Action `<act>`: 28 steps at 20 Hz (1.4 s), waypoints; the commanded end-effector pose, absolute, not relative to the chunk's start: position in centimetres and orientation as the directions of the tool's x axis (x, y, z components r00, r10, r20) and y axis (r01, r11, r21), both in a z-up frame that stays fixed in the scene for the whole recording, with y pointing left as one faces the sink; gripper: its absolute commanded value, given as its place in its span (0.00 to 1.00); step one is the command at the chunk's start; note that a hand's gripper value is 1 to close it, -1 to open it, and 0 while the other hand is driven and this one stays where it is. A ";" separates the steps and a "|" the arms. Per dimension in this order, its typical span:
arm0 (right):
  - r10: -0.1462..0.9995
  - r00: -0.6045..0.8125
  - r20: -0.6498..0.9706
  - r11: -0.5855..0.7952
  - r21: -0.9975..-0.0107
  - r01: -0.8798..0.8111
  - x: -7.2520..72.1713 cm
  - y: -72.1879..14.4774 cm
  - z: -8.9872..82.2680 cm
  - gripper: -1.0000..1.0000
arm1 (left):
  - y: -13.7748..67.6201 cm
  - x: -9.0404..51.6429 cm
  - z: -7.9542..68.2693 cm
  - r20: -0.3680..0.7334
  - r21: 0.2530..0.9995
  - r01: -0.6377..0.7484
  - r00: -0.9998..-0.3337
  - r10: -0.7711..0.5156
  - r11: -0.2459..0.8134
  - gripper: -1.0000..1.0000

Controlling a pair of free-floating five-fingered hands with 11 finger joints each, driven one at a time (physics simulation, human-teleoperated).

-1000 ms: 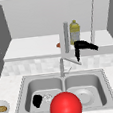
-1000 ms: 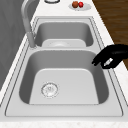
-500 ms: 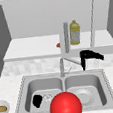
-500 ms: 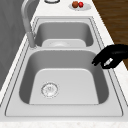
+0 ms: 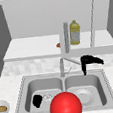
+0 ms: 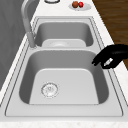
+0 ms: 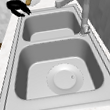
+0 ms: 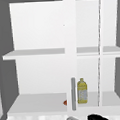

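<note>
My right hand (image 5: 90, 60) hovers above the back of the right basin, just right of the faucet's (image 5: 61, 67) spout, its fingers hanging down loosely with nothing in them; its top edge also shows in the upper view (image 8: 98, 118). My left hand (image 5: 37, 100) hangs idle over the left basin near its front rim (image 6: 110, 58), fingers curled round nothing, and is seen again from the right side (image 7: 17, 7). A white plate (image 5: 83, 96) lies flat in the right basin (image 7: 65, 78).
A big red ball (image 5: 65, 106) sits before the sink's front edge. The open cabinet's lower shelf holds a yellow bottle (image 5: 75, 32) and a small red thing (image 5: 58, 45). A bowl with bread (image 5: 1, 109) stands left of the sink. A plate of fruit (image 6: 78, 5) stands right of it.
My right hand has come down from beside the bottle's shelf to the level of the faucet spout. The left hand has stayed put.
</note>
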State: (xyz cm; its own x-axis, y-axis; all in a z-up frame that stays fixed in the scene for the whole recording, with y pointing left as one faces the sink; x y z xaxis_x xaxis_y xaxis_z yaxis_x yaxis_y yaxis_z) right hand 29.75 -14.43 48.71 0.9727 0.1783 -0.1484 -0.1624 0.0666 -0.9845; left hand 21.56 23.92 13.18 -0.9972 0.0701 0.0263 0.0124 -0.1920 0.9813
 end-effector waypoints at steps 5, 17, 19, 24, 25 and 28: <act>0.321 0.932 -0.167 0.036 -0.982 -0.188 29.7 -14.4 45.9 0.00 | 23.9 21.6 13.2 0.026 0.981 0.012 -0.997 0.070 -0.192 0.50; 0.466 0.871 -0.155 0.041 -0.980 -0.197 29.8 -14.4 42.2 0.00 | 23.9 21.6 13.2 0.026 0.981 0.012 -0.997 0.070 -0.192 0.50; 0.481 0.863 -0.152 0.043 -0.980 -0.196 29.9 -14.4 41.7 0.00 | 23.9 21.6 13.2 0.026 0.981 0.012 -0.997 0.070 -0.192 0.50; 0.514 0.846 -0.144 0.046 -0.980 -0.195 30.0 -14.4 40.4 0.00 | 23.9 21.6 13.2 0.026 0.981 0.012 -0.997 0.070 -0.192 0.50; 0.519 0.842 -0.144 0.046 -0.980 -0.195 30.1 -14.4 40.2 0.00 | 23.9 21.6 13.2 0.026 0.981 0.012 -0.997 0.070 -0.192 0.50; 0.536 0.832 -0.142 0.044 -0.980 -0.195 30.2 -14.4 39.5 0.00 | 23.9 21.6 13.2 0.026 0.981 0.012 -0.997 0.070 -0.192 0.50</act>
